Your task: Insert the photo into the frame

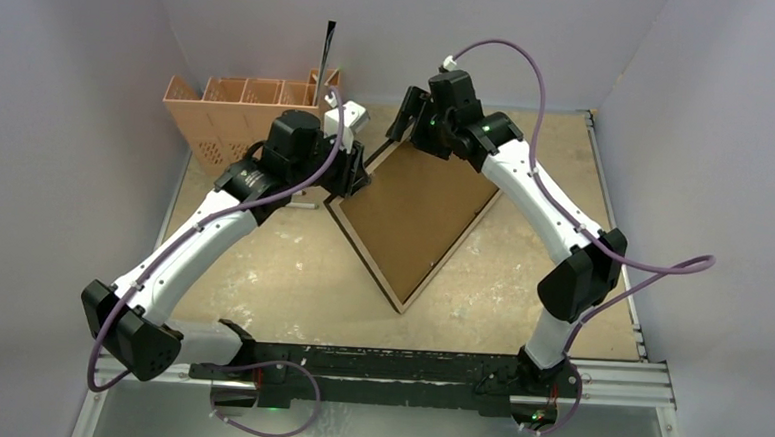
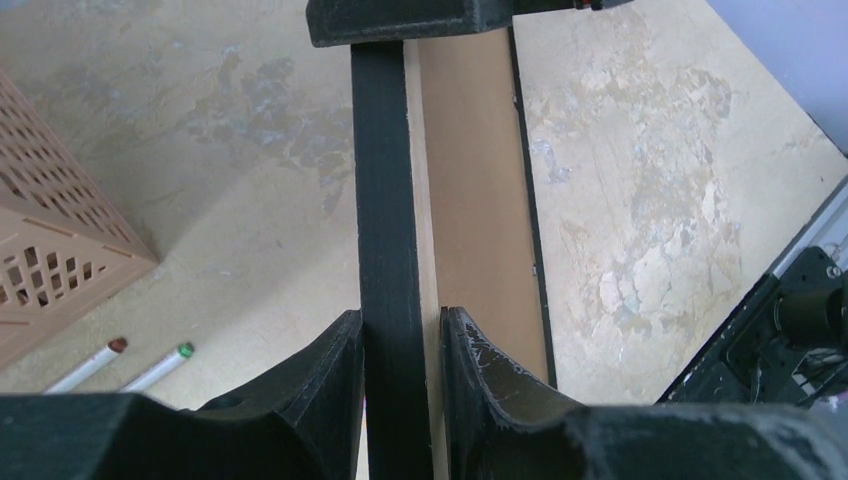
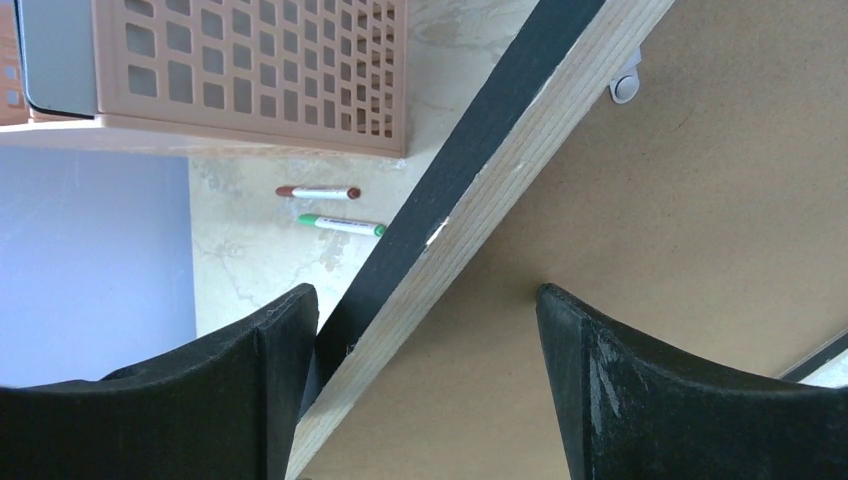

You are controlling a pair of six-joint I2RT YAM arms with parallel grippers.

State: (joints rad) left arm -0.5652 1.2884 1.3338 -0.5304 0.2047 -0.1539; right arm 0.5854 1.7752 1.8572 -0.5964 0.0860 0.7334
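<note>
Left hand (image 1: 351,172) is clenched on the frame (image 1: 363,260) at its 10 o'clock rail. The right hand (image 1: 406,114) straddles the 10 o'clock rail, released. The frame lies back-up, long axis 1-to-7, with the backing board (image 1: 419,210) in it; the photo is not visible.

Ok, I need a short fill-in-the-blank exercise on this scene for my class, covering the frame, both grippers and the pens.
1. The board filling the back of the frame is plain ____.
2. The left gripper is shut on the frame's ____ rail.
3. The right gripper is ____, its fingers wide apart across the frame's edge.
4. Beside the red-tipped pen lies a second pen, tipped ____.

Missing words: brown; black; open; green.
</note>
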